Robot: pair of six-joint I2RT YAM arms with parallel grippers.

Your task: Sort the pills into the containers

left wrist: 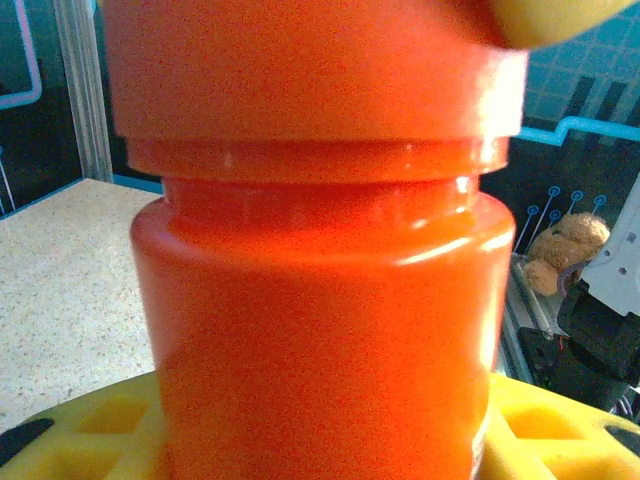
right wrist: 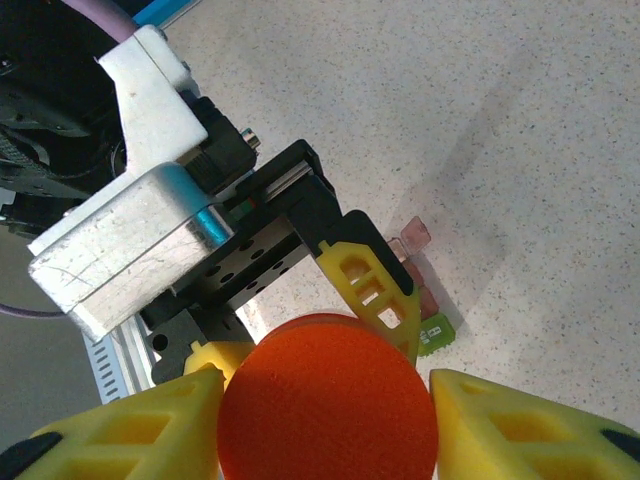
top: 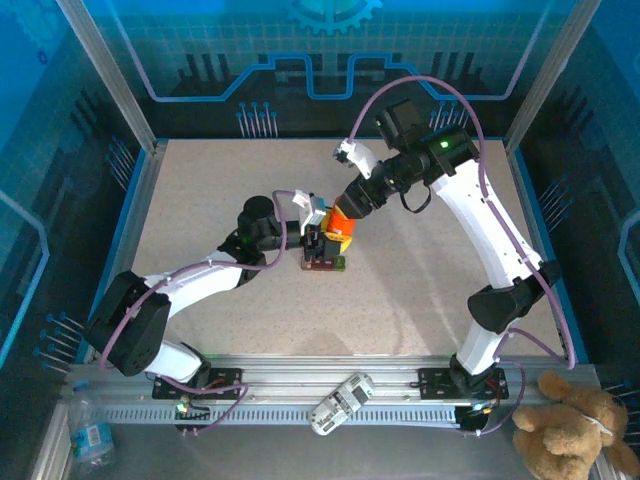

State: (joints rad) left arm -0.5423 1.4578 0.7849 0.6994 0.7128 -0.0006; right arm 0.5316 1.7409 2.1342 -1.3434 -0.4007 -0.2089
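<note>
Dark-red containers (top: 325, 264) lie under left end effector (top: 321, 239), which grips orange bottle (top: 342, 227).

Speckled beige table (top: 420, 290); dark red-green containers (top: 326, 265) lying mid-table

The left arm (top: 200, 277) and right arm (top: 480, 210) have white link housings and black joint modules. A purple cable (top: 420, 85) loops along each. A green indicator light (top: 443, 146) sits on the right arm. The left end effector (right wrist: 305, 345) has a black body, silver block (right wrist: 120, 260) and yellow lattice fingers (right wrist: 368, 290).
</note>
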